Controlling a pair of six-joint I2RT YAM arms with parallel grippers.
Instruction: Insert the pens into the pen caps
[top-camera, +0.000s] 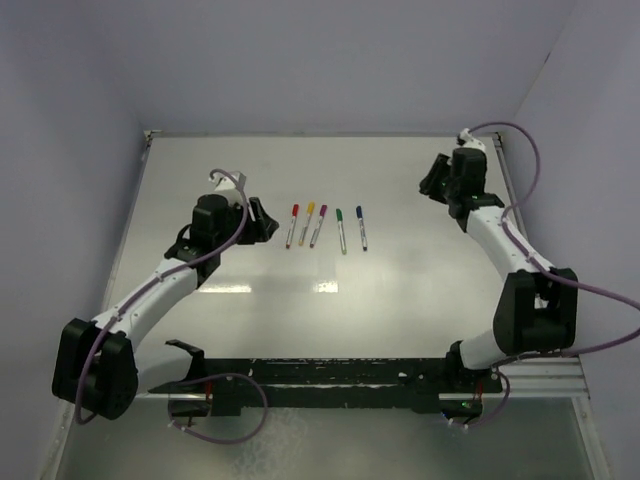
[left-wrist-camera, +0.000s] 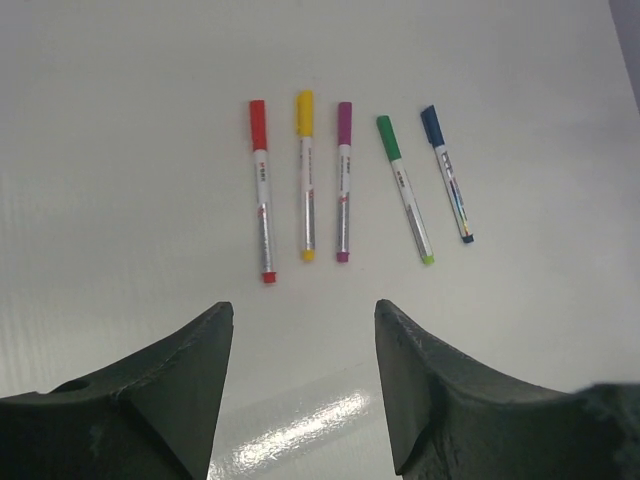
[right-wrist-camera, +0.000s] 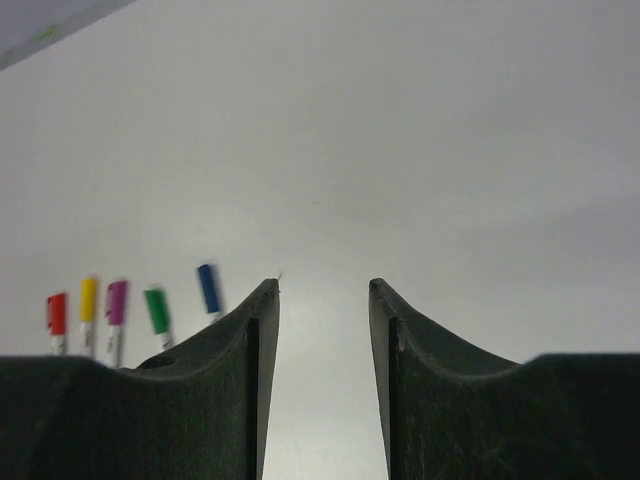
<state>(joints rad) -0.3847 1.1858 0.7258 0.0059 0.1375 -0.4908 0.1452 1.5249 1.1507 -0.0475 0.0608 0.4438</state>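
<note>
Roughly mid-table, 5 pens lie side by side in a row, none touching another: red pen (left-wrist-camera: 262, 190), yellow pen (left-wrist-camera: 306, 175), purple pen (left-wrist-camera: 343, 180), green pen (left-wrist-camera: 404, 190), blue pen (left-wrist-camera: 447, 175), left to right. Each is already capped: red cap (left-wrist-camera: 257, 124), yellow cap (left-wrist-camera: 304, 112), purple cap (left-wrist-camera: 344, 122), green cap (left-wrist-camera: 387, 137) and blue cap (left-wrist-camera: 432, 125) all sit on the far ends, away from the arm bases. First 3 pens close and near parallel; green and blue set a little apart from them and slightly slanted. White table (top-camera: 400, 300) under the row shows a glare patch nearer the bases. Left gripper (top-camera: 262, 218) sits just left of the red pen, aimed at the row, jaws spread wide with nothing between. Right gripper (top-camera: 430, 180) is well apart to the right, toward the far right corner, jaws parted and empty.
</note>
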